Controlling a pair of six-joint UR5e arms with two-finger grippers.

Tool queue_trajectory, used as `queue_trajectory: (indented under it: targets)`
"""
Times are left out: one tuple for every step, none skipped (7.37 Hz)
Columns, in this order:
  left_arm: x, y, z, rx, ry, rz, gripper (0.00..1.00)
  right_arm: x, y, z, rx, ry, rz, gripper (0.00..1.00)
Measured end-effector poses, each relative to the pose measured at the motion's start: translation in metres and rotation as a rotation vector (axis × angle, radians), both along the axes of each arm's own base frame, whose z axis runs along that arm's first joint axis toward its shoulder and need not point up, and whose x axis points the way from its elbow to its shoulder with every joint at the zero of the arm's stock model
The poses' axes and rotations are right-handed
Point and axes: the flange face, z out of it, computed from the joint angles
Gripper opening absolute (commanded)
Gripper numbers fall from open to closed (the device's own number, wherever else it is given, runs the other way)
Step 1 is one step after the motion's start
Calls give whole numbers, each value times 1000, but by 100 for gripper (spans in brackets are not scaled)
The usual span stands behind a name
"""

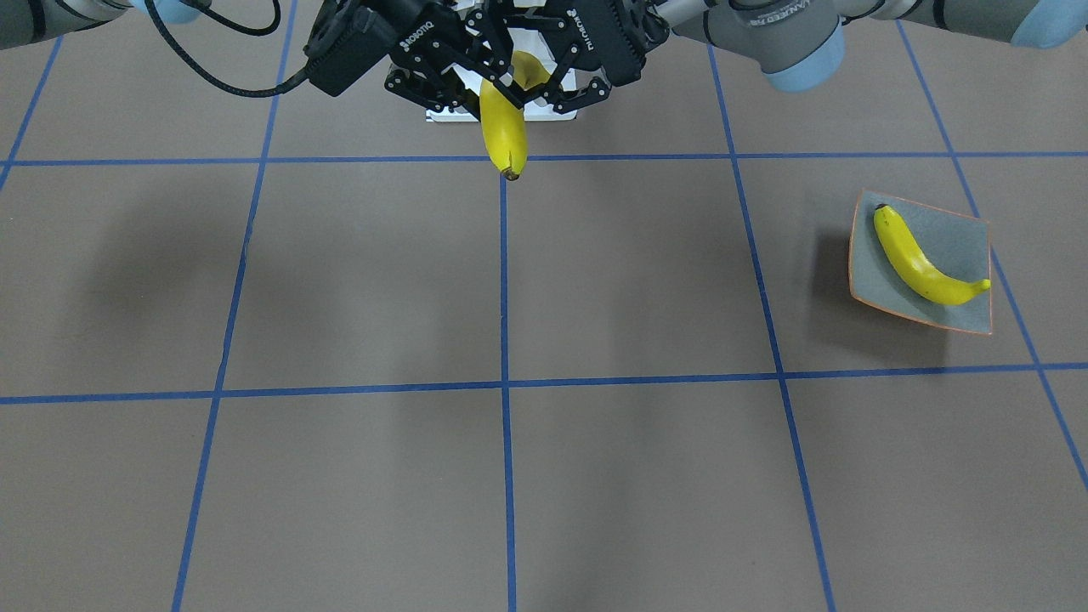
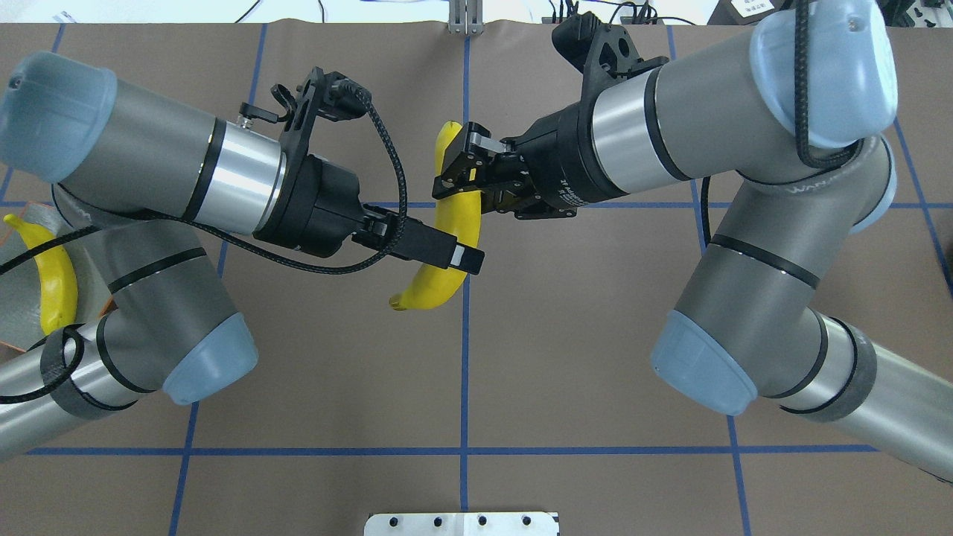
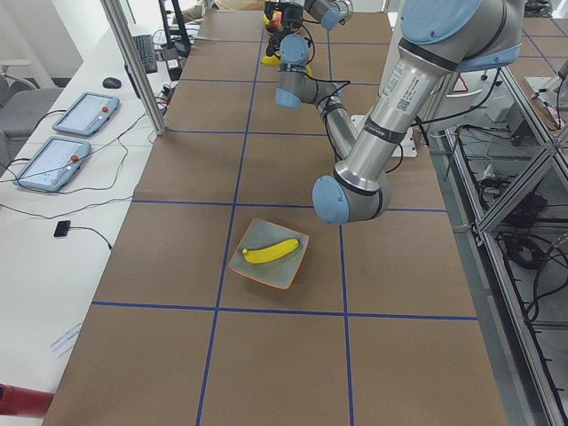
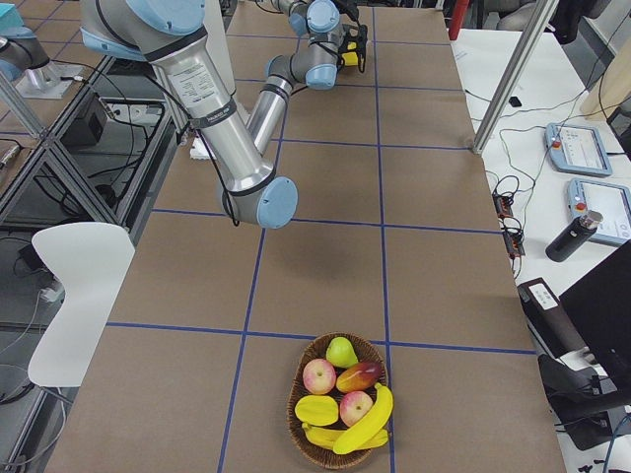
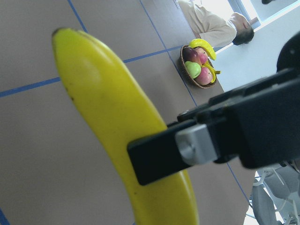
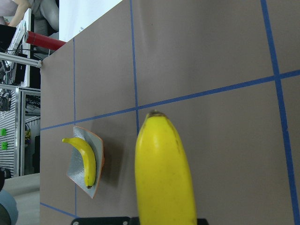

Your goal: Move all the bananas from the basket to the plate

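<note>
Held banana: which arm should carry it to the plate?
Left. The plate lies on the robot's left side, and the left hand is at the banana, next to the right hand gripping it.

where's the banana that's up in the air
In the overhead view the banana hangs mid-table between the left gripper and right gripper, over the central blue line.
</note>
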Motion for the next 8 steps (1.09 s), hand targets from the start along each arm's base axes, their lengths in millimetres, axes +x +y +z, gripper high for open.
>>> queue_trajectory:
  targets:
    - [0,0,0,-3,3,1,0,1,1,-1,4,-2,1,10]
    - [-1,1,-1,-2,6,2,0,3,2,-3,9,-7,3,91]
    - [0,1,-1,-4,5,1,0,6,4,-6,17,-15,4,100]
    - [0,0,0,-5,4,2,0,11,4,-8,27,-20,19,100]
    - [0,0,2,-7,2,2,0,21,3,-11,39,-27,46,100]
    - [0,0,4,-9,-1,1,0,31,-1,-12,46,-31,69,100]
    - [0,-1,6,-13,-6,0,0,40,-7,-7,42,-25,87,100]
    - [-1,-1,15,-24,-18,0,0,47,-16,4,29,-5,106,100]
